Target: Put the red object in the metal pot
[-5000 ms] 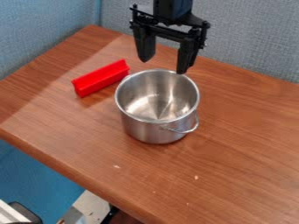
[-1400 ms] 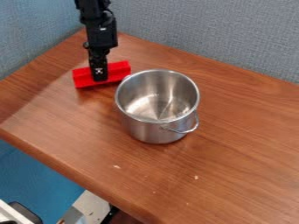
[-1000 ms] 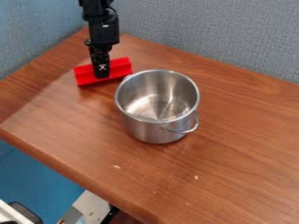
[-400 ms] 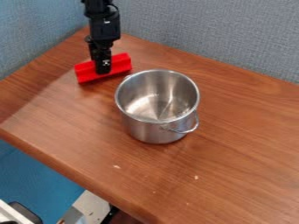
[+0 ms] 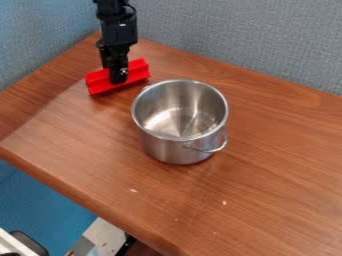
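Red object [image 5: 116, 77]: flat, elongated bright red block with a matte face, lying on the far left part of the wooden table [image 5: 80, 130], close to the metal pot [image 5: 182, 121]. Only one view, from the camera.

Gripper [image 5: 118, 72]: black, pointing straight down over the middle of the block, its fingers pinching the block across its narrow width. The fingertips are dark and small, and their exact contact with the red sides is hard to make out. The arm above is cut off by the top edge.

Metal pot: shiny steel cylinder, open top, brushed interior with bright reflections, a small handle on the near right side. It stands upright near the table's centre, nothing visible inside.

Table: brown wood grain, smooth, a few pale specks near the front edge. Blue textured wall [image 5: 267, 40] behind. Lower left corner shows blurred floor items, unidentifiable.
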Motion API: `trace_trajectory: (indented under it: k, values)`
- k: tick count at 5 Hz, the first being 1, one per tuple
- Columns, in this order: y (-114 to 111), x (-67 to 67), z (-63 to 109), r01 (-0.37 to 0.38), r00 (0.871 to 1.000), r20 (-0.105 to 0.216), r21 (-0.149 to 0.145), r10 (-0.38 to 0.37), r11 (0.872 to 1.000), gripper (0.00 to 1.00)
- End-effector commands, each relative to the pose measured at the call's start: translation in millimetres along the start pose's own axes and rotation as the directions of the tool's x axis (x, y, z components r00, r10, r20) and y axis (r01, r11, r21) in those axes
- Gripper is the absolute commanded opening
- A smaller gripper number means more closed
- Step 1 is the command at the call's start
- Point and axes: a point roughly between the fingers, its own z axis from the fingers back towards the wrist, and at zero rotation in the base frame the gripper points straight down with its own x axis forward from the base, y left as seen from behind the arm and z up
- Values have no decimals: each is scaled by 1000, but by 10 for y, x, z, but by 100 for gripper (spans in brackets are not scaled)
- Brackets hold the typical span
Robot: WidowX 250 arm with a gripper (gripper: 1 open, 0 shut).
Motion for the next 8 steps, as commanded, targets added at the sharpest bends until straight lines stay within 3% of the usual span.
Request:
trace_trajectory:
  k: [1,5,7,8]
  values:
    - [-151,-107,-294,-52,998,-47,-64,49,997,0]
    - [-432,-207,-539,-164,985,-82,-126,155,978,0]
    - [-584,-104,-117,-175,985,-19,-76,174,982,0]
    - [-607,-143,138,-201,979,10,-65,202,977,0]
